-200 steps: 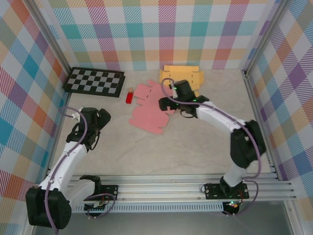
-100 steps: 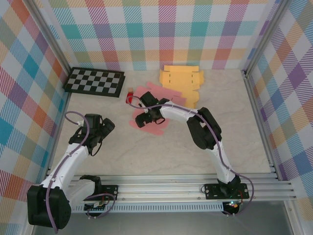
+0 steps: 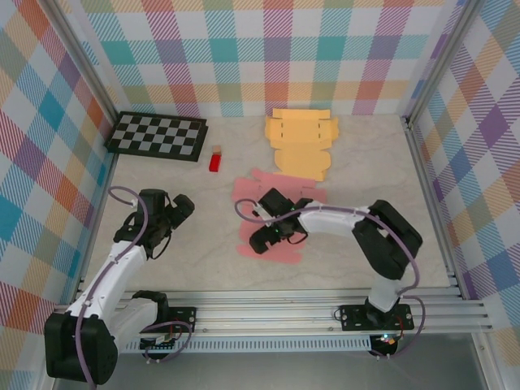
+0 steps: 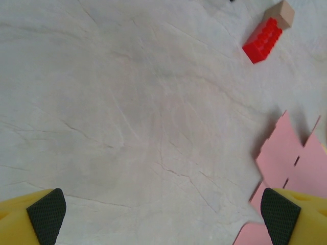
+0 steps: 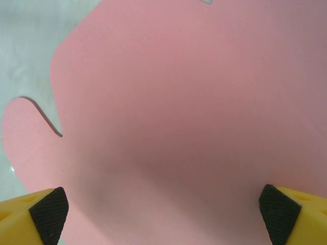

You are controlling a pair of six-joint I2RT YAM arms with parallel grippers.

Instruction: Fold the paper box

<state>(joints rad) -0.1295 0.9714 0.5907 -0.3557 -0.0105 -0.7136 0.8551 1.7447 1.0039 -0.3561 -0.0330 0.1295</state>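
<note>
The paper box is a flat pink cut-out sheet lying unfolded in the middle of the table. My right gripper hangs low over its near-left part, open. In the right wrist view the pink sheet spreads under the right gripper, with nothing between the black pads. My left gripper stands open over bare table, left of the sheet. From the left wrist, the sheet's edge shows at the right, beyond the left gripper.
A second flat sheet, yellow, lies at the back centre, just behind the pink one. A small red block sits left of it. A checkerboard lies in the back left corner. Aluminium rails border the table.
The right arm swept from the far middle back toward the near side, and the pink sheet slid nearer and rightward with it. The left gripper edged slightly right. Both jaws stayed open.
</note>
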